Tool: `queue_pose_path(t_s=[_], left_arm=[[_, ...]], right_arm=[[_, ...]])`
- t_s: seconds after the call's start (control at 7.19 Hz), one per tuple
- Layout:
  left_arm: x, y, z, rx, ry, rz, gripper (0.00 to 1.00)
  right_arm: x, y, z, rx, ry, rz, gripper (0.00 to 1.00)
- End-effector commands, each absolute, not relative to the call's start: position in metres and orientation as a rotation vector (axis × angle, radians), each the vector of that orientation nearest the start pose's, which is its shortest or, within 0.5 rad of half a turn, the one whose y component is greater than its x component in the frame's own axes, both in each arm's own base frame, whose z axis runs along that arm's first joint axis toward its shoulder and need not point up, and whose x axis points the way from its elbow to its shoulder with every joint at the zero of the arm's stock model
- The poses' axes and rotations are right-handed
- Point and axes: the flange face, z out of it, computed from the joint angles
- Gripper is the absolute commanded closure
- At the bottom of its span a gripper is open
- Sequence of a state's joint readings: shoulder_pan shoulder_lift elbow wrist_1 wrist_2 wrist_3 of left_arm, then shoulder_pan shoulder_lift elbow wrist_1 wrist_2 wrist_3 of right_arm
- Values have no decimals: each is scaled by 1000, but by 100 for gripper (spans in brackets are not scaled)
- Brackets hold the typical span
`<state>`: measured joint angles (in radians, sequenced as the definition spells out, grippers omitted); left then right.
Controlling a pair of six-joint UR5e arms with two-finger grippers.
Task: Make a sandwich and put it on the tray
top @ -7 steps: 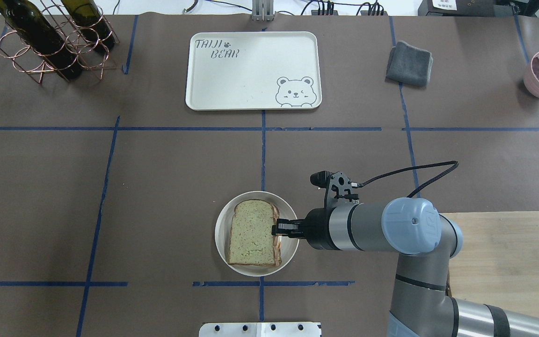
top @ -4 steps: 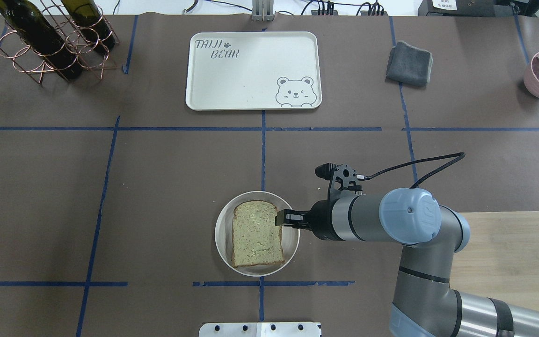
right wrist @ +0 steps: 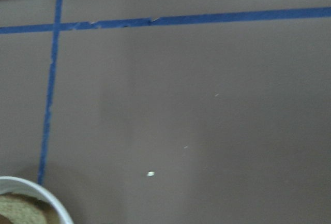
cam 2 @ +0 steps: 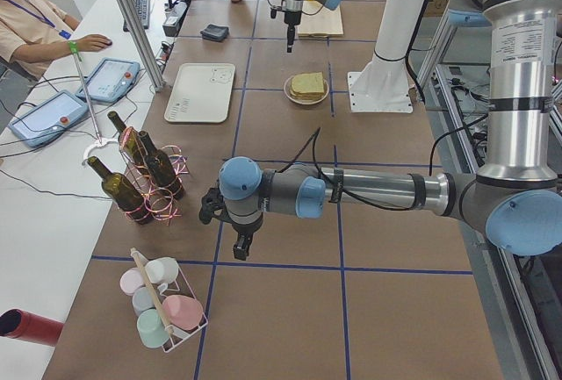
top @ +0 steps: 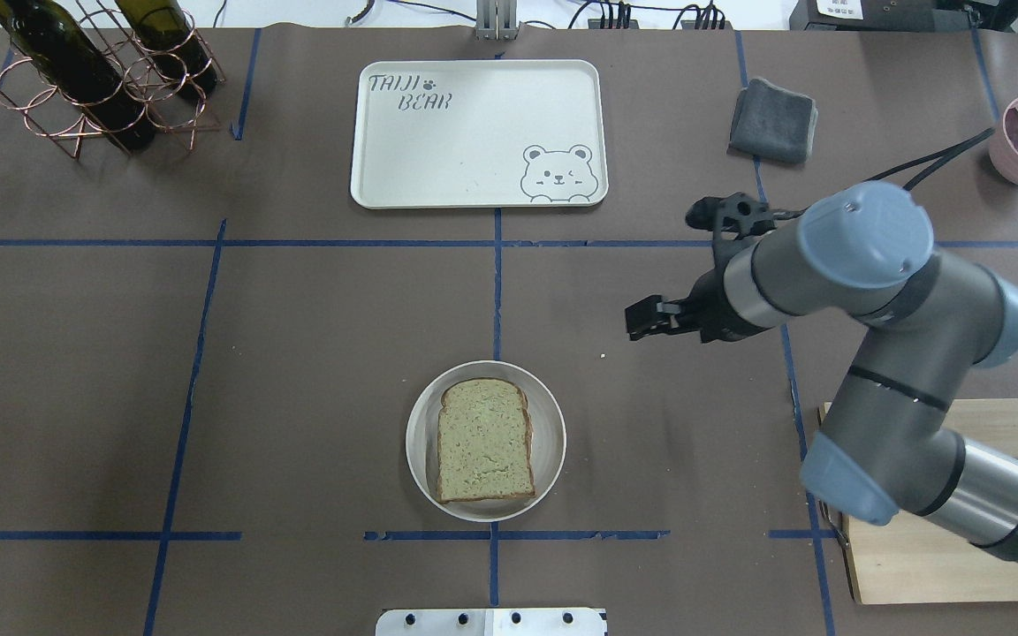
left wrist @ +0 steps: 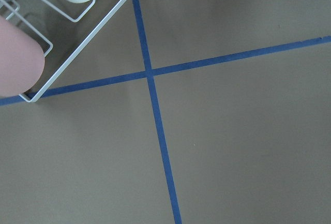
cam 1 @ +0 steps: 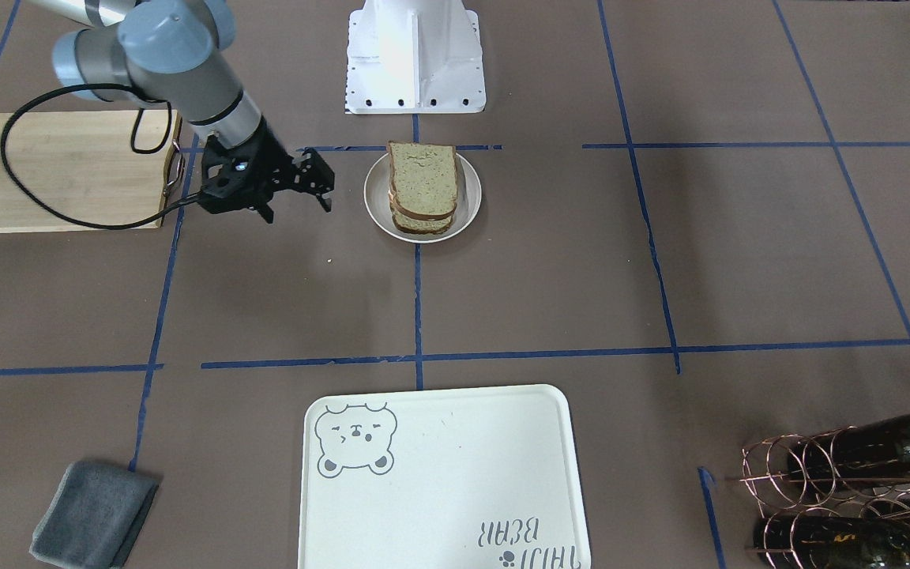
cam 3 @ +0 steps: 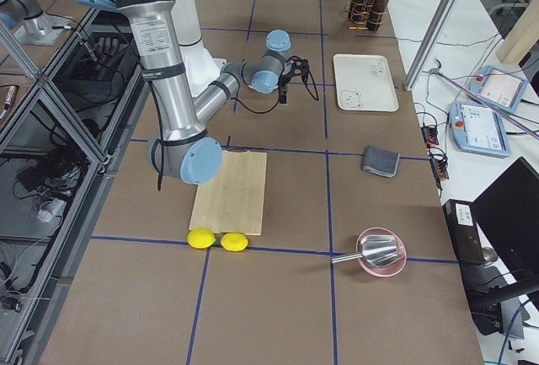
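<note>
Table (top: 297,353): sandwich (top: 484,440) lengthwise, seemingly toward tray (top: 474,132)

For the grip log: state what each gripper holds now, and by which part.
The right gripper is open and empty; the sandwich lies on its plate. The left gripper is empty too; it shows only from afar, and whether it is open cannot be told.

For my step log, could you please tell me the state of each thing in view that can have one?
sandwich: assembled, lying on the plate.
tray: without the sandwich.
right gripper: jaws open, holding nothing, apart from the plate.
left gripper: holding nothing; jaws' state cannot be told.
grey cloth: folded.
</note>
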<state>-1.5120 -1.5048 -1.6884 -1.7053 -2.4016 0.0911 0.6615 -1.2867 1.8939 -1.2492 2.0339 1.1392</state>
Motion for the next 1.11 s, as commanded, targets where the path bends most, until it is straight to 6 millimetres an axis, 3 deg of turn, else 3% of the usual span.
queue_pose_path(t_s=[0.0,0.28,0.42,0.56,0.7,0.83,0.97], left_arm=[[-10,-496,583,327,825,313,0],[-7,-524,538,505,817,390,0],[-5,-532,524,612,818,441,0],[-3,-529,523,596,879,362,0],[27,-523,498,617,944,347,0],[78,-494,498,663,1021,466,0],[145,-476,469,566,1095,425,0]], right_arm=[[-293,-450,394,130,-939,-114,0],[-167,-446,491,165,-874,-235,0],[-115,-434,529,164,-852,-244,0],[-69,-414,567,148,-824,-198,0],[-26,-394,604,128,-795,-138,0],[-2,-375,640,108,-762,-142,0],[23,-367,664,117,-749,-146,0]])
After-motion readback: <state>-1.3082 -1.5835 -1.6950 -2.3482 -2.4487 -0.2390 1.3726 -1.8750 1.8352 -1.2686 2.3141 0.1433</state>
